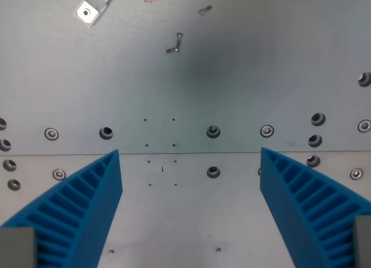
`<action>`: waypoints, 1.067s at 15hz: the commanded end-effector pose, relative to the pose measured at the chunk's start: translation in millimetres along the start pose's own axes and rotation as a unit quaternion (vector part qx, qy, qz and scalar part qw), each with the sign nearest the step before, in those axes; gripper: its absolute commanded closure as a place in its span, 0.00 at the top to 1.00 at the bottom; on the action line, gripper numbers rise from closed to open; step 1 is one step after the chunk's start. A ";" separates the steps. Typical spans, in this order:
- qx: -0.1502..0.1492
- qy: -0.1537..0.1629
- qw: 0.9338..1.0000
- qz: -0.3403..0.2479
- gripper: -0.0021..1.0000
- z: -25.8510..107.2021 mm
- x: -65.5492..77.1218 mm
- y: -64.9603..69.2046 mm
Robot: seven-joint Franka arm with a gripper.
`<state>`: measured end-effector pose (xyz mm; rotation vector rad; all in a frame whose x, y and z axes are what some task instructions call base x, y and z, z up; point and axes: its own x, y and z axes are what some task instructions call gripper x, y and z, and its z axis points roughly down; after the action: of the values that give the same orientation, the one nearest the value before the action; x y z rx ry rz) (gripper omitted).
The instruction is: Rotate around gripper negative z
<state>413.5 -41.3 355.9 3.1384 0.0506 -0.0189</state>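
My gripper [189,154] stands open above a grey metal table [232,71]. Its two blue ribbed fingers [87,198] rise from the bottom corners of the wrist view, tips wide apart. Nothing lies between them. The plate under the gap shows only small drilled holes and a seam running across the view at the height of the fingertips.
A silver bracket [93,7] lies at the top left. Two loose screws [175,43] lie near the top middle, and another screw [205,10] farther up. Bolt heads and washers [213,131] run in a row across the plate, with more at both edges.
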 end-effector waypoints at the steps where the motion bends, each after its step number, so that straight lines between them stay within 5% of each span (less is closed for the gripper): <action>1: -0.001 0.003 0.998 -0.066 1.00 -2.7 -0.4 0.2; 16: -0.001 0.003 0.986 -0.166 1.00 -2.7 -0.4 0.2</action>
<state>413.5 -41.1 355.9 3.1200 0.3528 -0.0192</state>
